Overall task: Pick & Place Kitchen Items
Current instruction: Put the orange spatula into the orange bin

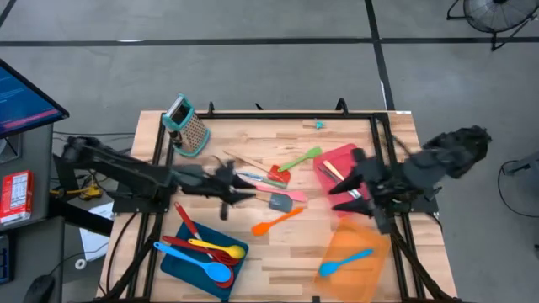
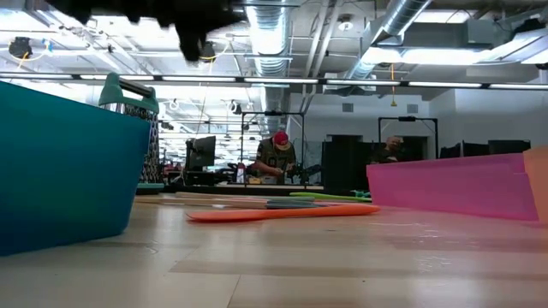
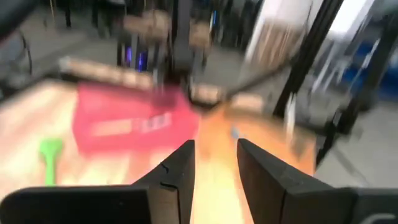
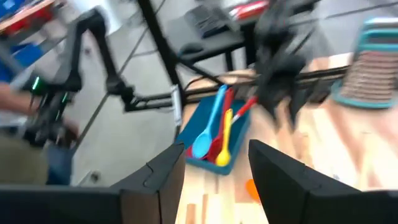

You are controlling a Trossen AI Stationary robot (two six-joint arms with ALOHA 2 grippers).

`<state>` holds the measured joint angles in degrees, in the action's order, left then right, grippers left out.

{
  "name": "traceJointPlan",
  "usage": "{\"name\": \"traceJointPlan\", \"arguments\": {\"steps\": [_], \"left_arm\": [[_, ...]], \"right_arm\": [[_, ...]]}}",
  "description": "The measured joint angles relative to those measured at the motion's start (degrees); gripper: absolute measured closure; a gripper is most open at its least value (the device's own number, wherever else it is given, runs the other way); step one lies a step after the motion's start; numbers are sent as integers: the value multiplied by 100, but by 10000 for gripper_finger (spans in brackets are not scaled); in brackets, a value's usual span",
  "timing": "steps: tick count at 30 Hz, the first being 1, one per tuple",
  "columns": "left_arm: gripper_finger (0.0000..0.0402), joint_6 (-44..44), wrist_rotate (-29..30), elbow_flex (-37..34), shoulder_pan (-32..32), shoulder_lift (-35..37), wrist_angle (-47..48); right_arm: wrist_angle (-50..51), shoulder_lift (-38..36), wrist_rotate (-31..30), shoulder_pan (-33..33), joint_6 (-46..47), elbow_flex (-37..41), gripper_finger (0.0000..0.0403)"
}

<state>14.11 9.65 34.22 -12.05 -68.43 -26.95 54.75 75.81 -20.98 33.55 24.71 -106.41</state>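
Kitchen utensils scattered mid-table, orange spatula (image 1: 276, 220) lying loose, more spoons in the blue tray (image 1: 173, 261), blue spatula (image 1: 344, 262) on the orange tray (image 1: 370, 244), left gripper (image 1: 237, 190) and right gripper (image 1: 341, 187) both parted, empty, above the table centre

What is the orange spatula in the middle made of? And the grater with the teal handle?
The orange spatula looks like soft silicone or plastic: one even, matte orange colour from blade to handle. The grater looks like shiny metal, grey with rows of small holes, and its teal handle is probably plastic. Touch would be needed to be sure.
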Motion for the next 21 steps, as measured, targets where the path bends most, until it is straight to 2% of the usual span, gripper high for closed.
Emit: {"name": "traceJointPlan", "arguments": {"steps": [4, 7, 13, 16, 18, 21], "left_arm": [[282, 26, -83, 2, -178, -1006, -53], [262, 26, -122, 4, -331, -1590, -209], [203, -356, -115, 40, -494, -2310, -809], [170, -473, 161, 278, -493, -2584, -722], [155, -432, 267, 658, -444, -2733, -218], [146, -323, 258, 1659, -396, -2895, 1405]], "right_arm": [[313, -190, -1246, 676, 338, -1, 229], [677, -196, -1842, 1006, 667, 2, 221], [1288, -89, -2161, 1218, 1383, 52, 205], [1296, -59, -2176, 1232, 1436, 160, 200], [1270, -65, -2178, 1257, 1513, 200, 200], [1269, -67, -2164, 1262, 1587, 205, 203]]}}
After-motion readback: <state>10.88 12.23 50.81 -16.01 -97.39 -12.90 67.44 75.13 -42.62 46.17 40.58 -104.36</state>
